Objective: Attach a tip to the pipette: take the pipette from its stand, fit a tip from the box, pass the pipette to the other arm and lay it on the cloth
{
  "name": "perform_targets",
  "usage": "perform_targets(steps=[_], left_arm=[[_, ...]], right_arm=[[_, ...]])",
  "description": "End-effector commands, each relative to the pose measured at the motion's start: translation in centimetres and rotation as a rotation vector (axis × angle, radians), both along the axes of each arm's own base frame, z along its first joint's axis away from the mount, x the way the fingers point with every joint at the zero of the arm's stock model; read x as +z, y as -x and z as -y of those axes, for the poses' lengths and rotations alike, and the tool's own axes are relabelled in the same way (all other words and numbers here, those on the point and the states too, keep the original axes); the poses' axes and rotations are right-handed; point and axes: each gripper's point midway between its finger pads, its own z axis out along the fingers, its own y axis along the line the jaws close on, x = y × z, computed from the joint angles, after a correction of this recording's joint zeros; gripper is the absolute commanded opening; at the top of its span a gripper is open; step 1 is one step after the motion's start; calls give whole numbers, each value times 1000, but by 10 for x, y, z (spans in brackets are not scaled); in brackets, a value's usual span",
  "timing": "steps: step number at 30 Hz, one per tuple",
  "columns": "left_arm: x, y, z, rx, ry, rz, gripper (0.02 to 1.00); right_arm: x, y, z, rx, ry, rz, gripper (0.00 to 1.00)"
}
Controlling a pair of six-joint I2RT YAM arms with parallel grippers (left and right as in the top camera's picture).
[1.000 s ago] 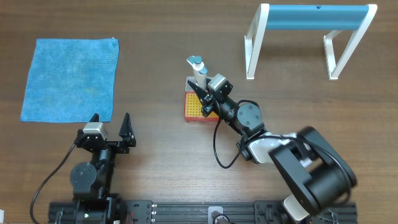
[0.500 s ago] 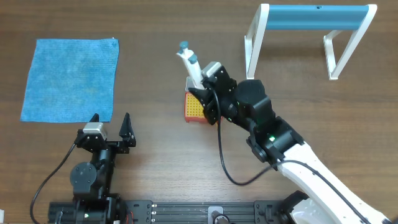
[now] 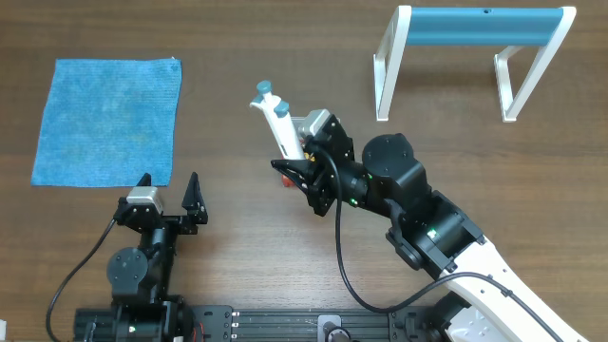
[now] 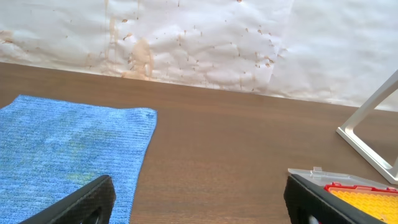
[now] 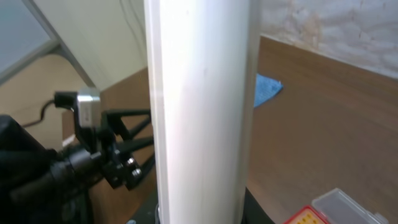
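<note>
Two large things on the brown table (image 3: 237,256): white-and-blue stand (image 3: 475,27) upper right of the top view, blue cloth (image 3: 106,122) upper left. Lower left, left gripper (image 3: 168,190) spread wide and empty; at centre, right gripper (image 3: 296,161) clamped on the pipette (image 3: 278,119), tilted up-left. From above, tip box (image 4: 367,199) nearly hidden beneath that gripper, plainer though edge-cut at the left wrist view's lower right; pipette's lower end impossible to make out.

Brown wooden tabletop (image 3: 247,285); behind it, seemingly stained whitish wall (image 4: 205,37)
</note>
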Motion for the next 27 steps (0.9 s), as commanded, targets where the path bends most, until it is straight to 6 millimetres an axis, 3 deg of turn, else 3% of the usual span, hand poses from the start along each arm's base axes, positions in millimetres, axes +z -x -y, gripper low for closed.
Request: perform_targets(steps=[1, 5, 8, 10, 13, 18, 23, 27], left_arm=[[-2, 0, -4, 21, -7, 0, 879], [5, 0, 3, -15, 32, 25, 877], [26, 6, 42, -234, 413, 46, 879], [30, 17, 70, -381, 822, -81, 879], [29, 28, 89, -468, 1095, -238, 882], [33, 24, 82, -416, 1226, -232, 879], [74, 25, 79, -505, 1238, -88, 879], [92, 27, 94, -607, 1209, -145, 875]], right_arm=[[32, 0, -1, -2, -109, 22, 77], [39, -1, -1, -2, -126, 45, 77], [35, -6, 0, -15, -119, 36, 77], [30, -9, 0, -22, -118, 15, 77], [26, -11, -2, -35, -134, -45, 75], [17, -13, -3, -70, -185, -214, 77], [6, -1, -6, -32, -183, -327, 77], [9, 11, -11, 40, -188, -344, 77]])
